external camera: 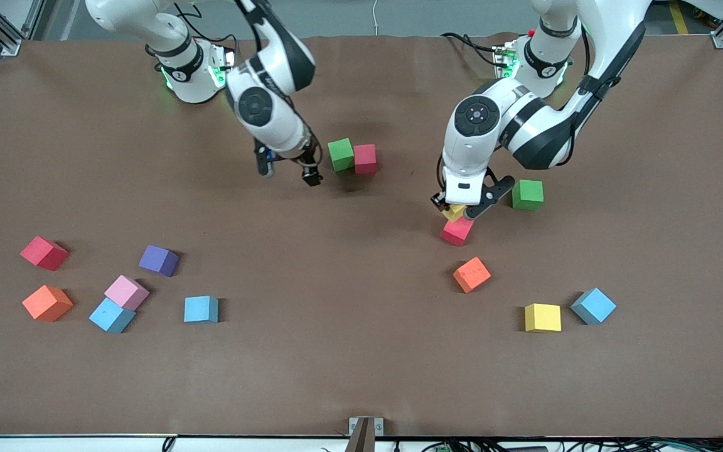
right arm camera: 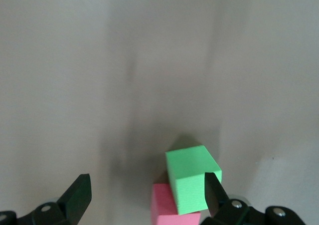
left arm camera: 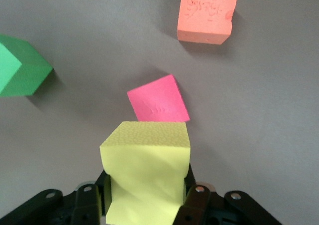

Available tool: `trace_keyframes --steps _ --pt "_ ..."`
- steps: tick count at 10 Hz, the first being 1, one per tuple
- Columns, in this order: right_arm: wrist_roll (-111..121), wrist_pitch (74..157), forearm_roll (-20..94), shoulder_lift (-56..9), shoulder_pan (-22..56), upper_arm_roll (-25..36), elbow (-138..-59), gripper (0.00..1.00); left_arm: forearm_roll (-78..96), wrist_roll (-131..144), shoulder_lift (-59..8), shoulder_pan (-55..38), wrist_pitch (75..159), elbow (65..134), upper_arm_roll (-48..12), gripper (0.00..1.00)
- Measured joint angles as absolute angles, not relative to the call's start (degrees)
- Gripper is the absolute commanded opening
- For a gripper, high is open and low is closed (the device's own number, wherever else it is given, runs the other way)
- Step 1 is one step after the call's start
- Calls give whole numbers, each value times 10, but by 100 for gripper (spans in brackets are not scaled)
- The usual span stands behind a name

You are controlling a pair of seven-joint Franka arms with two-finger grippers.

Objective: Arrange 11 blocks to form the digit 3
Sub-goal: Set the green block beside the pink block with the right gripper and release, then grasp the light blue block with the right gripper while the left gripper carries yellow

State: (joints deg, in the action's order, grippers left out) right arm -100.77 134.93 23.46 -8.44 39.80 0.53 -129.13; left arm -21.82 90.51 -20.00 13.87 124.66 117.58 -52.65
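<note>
My left gripper (external camera: 460, 210) is shut on a yellow block (left arm camera: 147, 170), held well above the brown table, where a red block (external camera: 457, 231) lies. In the left wrist view that red block (left arm camera: 158, 105) shows just past the yellow one. A green block (external camera: 340, 154) and a red block (external camera: 366, 158) touch side by side at mid-table. My right gripper (external camera: 288, 171) hangs open beside them, toward the right arm's end, holding nothing. In the right wrist view the green block (right arm camera: 192, 177) sits by one fingertip (right arm camera: 212, 182). No digit 3 shows.
Loose blocks near the left gripper: green (external camera: 528, 194), orange (external camera: 471, 274), yellow (external camera: 542, 317), light blue (external camera: 593, 306). Toward the right arm's end lie red (external camera: 44, 253), purple (external camera: 159, 260), pink (external camera: 126, 292), orange (external camera: 47, 302) and two light blue blocks (external camera: 112, 315), (external camera: 201, 309).
</note>
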Motion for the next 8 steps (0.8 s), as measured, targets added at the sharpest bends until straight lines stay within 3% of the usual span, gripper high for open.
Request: trace_keyframes --steps 4,8 --pt "-804 1341 185 -79 287 7 -1306 100 -186 948 -200 121 1247 1160 -530 21" --pt "-552 1350 116 -80 172 8 -1286 100 -172 1018 -202 -17 1244 1153 -431 21"
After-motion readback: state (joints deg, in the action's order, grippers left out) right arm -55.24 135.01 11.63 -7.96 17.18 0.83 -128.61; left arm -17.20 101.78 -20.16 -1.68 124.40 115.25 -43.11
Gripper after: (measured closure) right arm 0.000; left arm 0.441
